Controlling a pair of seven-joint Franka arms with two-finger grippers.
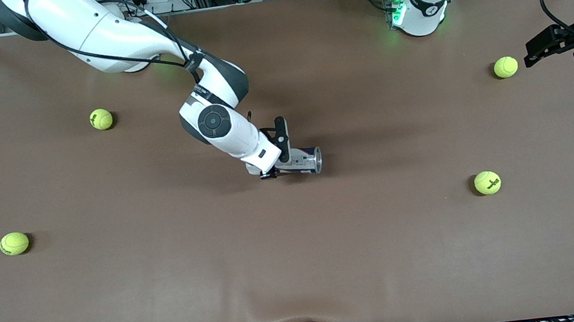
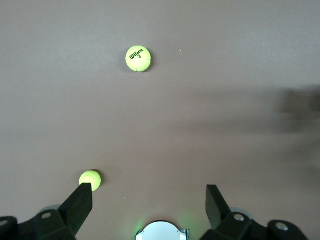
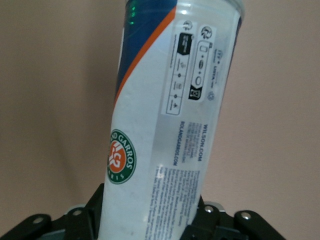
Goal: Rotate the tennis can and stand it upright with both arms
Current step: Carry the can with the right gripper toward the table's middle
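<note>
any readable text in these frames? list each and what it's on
"Wilson 3": tennis ball on the table, left wrist view.
"ROLAND GARROS PARIS": round green and orange badge on the tennis can, right wrist view.
"WILSON.COM": along the can's label.
"ROLANDGARROS.COM": beside it on the same label.
Fine print and the symbol box on the can: too small to read.
Dark print on the other balls in the front view: too small to read.

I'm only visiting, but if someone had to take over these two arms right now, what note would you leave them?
Right gripper: at mid-table, fingers around one end of the tennis can.
Left gripper: open, empty, waiting above the table's left-arm end by a tennis ball.
Can: held on its side above the table, silvery rim toward the left arm's end.
Done: can grasped.
Left: rotate it, stand it upright.
</note>
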